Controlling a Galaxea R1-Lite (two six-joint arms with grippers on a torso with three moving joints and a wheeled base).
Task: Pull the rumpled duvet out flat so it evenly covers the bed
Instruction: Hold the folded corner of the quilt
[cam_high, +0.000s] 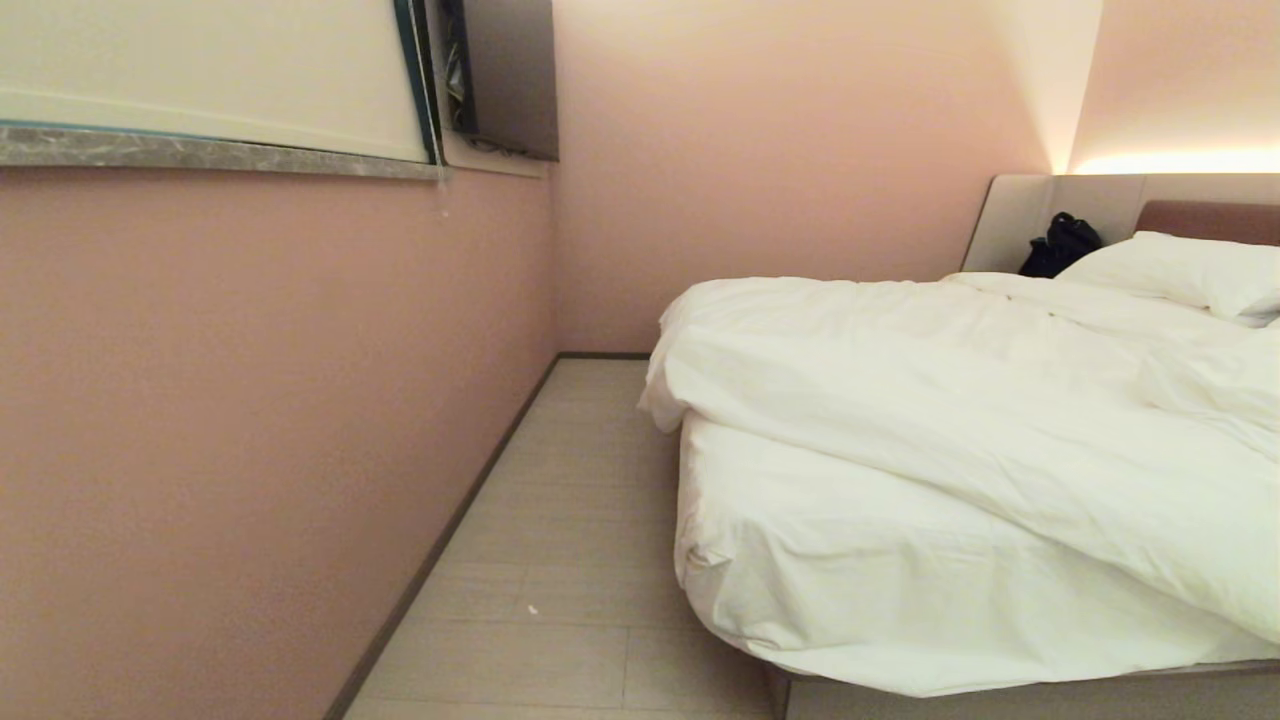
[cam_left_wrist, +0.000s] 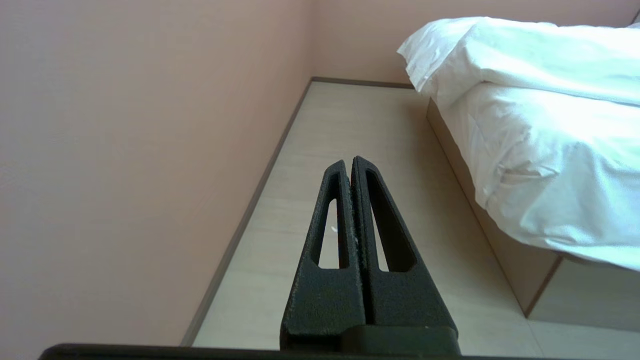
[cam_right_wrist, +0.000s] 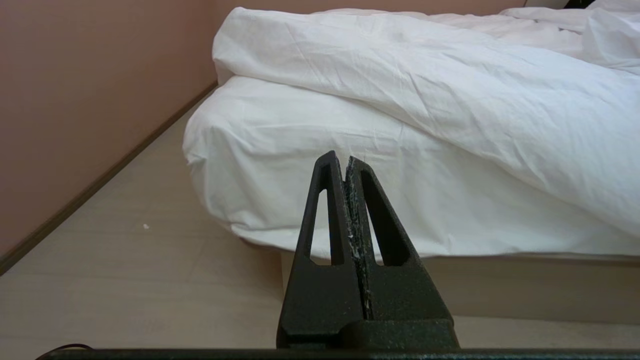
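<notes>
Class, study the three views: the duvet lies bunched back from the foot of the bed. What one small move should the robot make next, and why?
Probably open the right gripper and reach toward the duvet, at its folded edge. Both it and the left gripper are shut, empty and short of the bed, whose sheeted foot end lies uncovered, so nothing can be pulled flat until an edge is gripped.

From the head we look down along the aisle floor (cam_high: 570, 520) toward the bed (cam_high: 1000, 700) corner. Our wrist cameras sit low, facing past each tool; all three share that mattress corner.
</notes>
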